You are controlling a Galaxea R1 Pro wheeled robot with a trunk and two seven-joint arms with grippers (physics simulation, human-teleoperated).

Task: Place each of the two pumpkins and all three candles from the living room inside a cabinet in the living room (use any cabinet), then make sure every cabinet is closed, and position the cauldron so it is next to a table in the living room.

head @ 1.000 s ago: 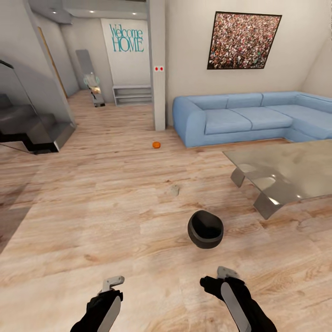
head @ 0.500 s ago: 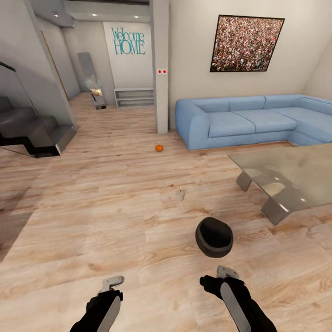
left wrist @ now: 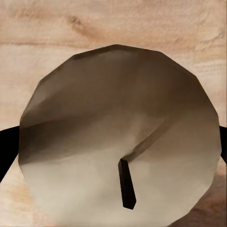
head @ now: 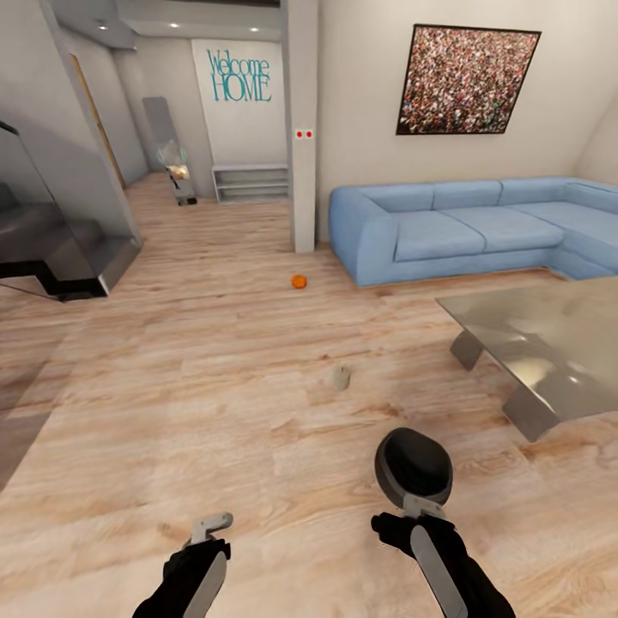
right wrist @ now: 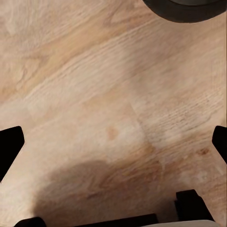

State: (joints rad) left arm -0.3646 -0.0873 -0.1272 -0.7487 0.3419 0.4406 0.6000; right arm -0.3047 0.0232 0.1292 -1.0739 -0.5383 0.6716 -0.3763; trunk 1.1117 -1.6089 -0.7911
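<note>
**Cauldron on the floor just ahead of the right gripper, pumpkin far off by the pillar**

The cauldron point(head: 413, 466) sits on the wood floor point(head: 172, 386) directly in front of the right gripper point(head: 422, 506), its dark mouth tipped toward the camera. Its black rim also shows in the right wrist view point(right wrist: 187, 9), apart from the fingers. The right gripper's dark fingertips point(right wrist: 9, 146) stand wide apart at the edges of that view, with bare floor between them and nothing held.

The left gripper point(head: 210, 525) hangs low over the floor on the near left. In its wrist view a pale, rounded, faceted thing point(left wrist: 118, 137) with a short dark stem sits between the dark fingertips point(left wrist: 7, 151), which show at both of its sides. Whether the fingers press on it cannot be told.

One pumpkin point(head: 299, 281) lies on the floor far ahead, near the grey pillar point(head: 300, 129) and left of the blue sofa point(head: 463, 227). A small pale candle point(head: 341, 377) stands on the floor between the pumpkin and the cauldron. The glass-topped table point(head: 549, 343) stands to the right, near the cauldron but apart from it.
</note>
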